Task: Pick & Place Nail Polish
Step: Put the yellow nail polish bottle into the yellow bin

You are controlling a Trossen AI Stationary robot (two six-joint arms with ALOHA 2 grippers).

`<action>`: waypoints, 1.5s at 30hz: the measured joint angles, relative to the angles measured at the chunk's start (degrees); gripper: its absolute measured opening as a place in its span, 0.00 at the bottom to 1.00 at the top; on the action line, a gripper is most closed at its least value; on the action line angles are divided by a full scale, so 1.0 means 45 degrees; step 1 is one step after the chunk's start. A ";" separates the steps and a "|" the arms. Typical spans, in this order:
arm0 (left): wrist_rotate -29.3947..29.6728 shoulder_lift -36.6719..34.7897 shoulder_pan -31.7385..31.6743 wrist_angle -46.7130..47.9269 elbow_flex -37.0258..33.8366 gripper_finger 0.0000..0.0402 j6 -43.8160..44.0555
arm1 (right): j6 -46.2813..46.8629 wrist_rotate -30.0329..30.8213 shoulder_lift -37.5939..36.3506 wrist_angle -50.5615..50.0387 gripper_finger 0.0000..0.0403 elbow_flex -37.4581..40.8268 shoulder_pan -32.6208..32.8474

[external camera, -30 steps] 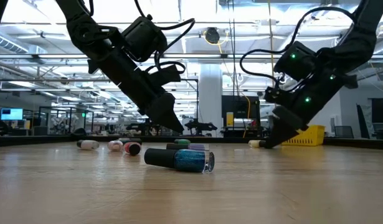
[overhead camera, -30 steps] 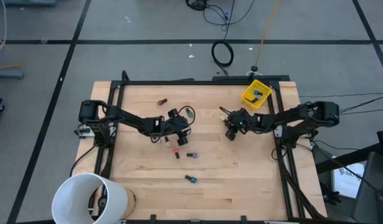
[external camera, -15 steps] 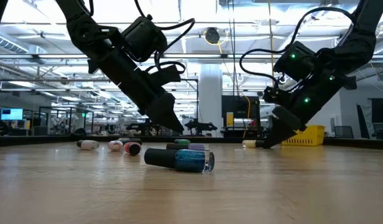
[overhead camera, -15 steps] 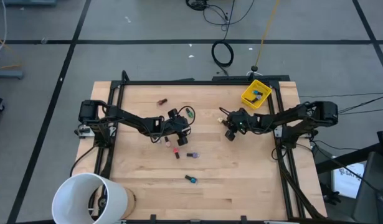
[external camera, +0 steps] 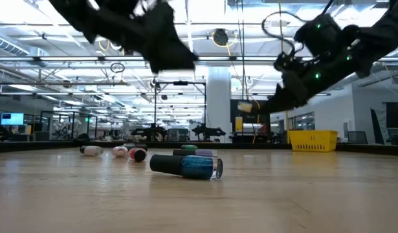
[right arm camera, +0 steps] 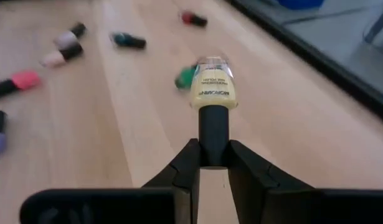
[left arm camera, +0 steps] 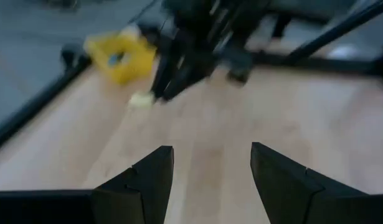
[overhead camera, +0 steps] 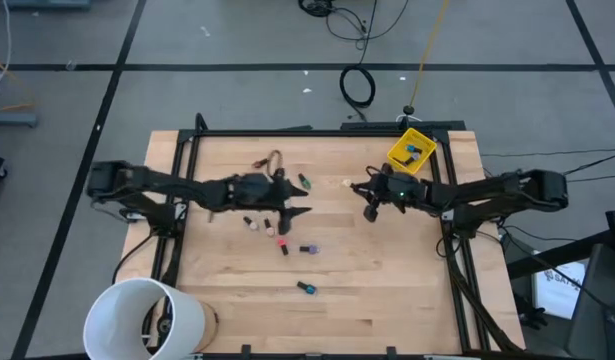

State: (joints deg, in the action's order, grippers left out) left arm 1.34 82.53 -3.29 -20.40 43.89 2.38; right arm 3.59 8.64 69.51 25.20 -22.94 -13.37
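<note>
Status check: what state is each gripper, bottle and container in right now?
right gripper: shut on pale yellow bottle's cap
pale yellow bottle: held above the table
left gripper: open, empty
teal bottle: lying on its side
yellow bin: holds bottles
white bucket: upright

We are looking at a robotics lab in a large open industrial hall. Beyond the wooden table we see long rows of ceiling lights, exposed overhead beams, a white column and distant workstations with a monitor. Loose cables lie on the grey taped floor.
</note>
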 joint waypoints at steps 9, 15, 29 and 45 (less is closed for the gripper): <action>-0.0198 -0.4638 -0.1172 -0.1872 -0.3775 0.52 0.0576 | -0.0957 -0.0671 -0.2112 -0.0205 0.12 0.0000 0.0268; 0.0535 -0.7141 -0.1491 -0.4239 -0.6411 0.52 0.0983 | -0.1718 -0.0677 -0.2676 -0.0060 0.12 0.0000 0.0273; 0.0637 -0.9210 -0.1501 -0.5989 -0.8983 0.52 0.1877 | -0.1643 -0.2693 -0.3863 0.0108 0.12 0.0390 0.0219; 0.0316 -1.0279 -0.1506 -0.6498 -0.9567 0.52 0.1470 | -0.2103 -0.5200 -0.6380 0.0235 0.12 0.2547 0.0247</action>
State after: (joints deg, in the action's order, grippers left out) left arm 2.76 36.27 -10.07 -49.64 0.84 9.00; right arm -5.88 -14.76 40.80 26.26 -11.48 -12.26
